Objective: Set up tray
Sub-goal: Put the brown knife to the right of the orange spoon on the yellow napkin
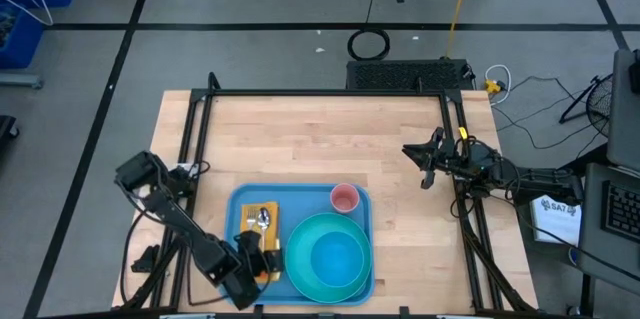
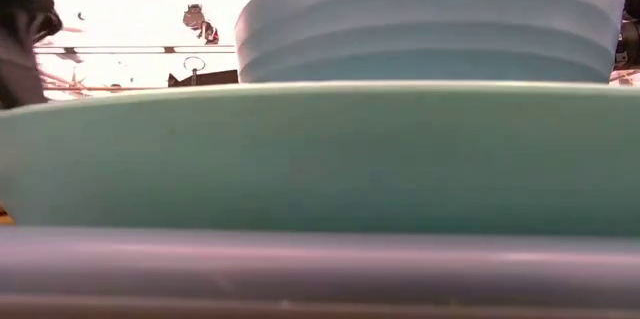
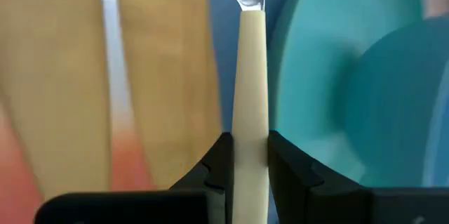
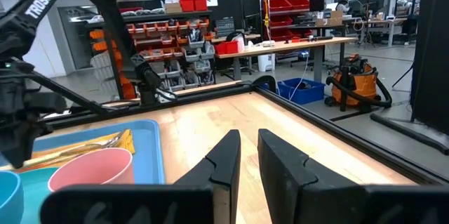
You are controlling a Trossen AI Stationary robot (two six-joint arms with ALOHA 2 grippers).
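The wooden worktop (image 1: 320, 139) is seen from above, and the light-blue tray (image 1: 352, 202) is set at its near edge, centred. On the tray a teal plate (image 1: 300, 264) carrying a blue bowl (image 1: 335, 257) is placed, with a pink cup (image 1: 344, 198) and a yellow napkin (image 1: 282, 214) beside them. A cream-handled utensil (image 3: 250, 90) is clenched by the left tool (image 3: 249, 155) over the napkin. The right tool (image 4: 247, 155) is held nearly closed and empty above the right edge.
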